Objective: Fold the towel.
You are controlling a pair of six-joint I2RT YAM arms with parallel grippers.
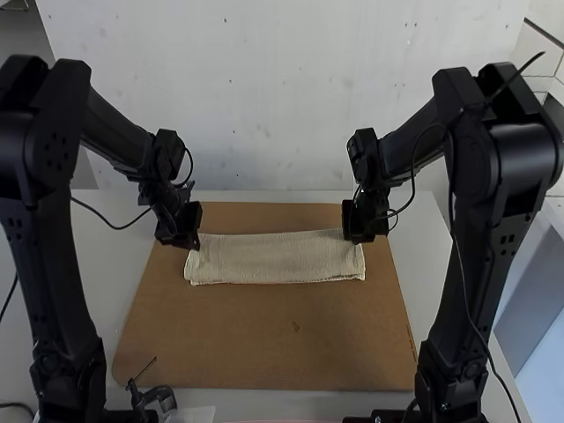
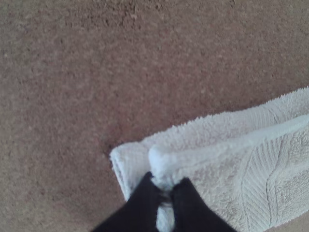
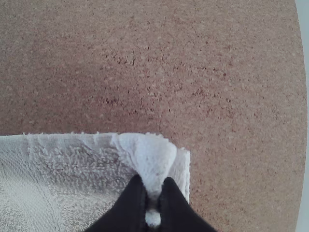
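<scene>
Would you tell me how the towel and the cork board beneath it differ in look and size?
The towel is pale terry cloth, whereas the cork board is brown and speckled. The towel forms a narrow folded strip, while the cork board is much broader, extending past it all around. Both are roughly rectangular.

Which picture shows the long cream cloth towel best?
The high view: there the folded cream cloth towel lies almost fully visible on the flat brown board. The left wrist view shows one end close up, pinched in the left jaws; the right wrist view shows the other, pinched in the right jaws.
</scene>
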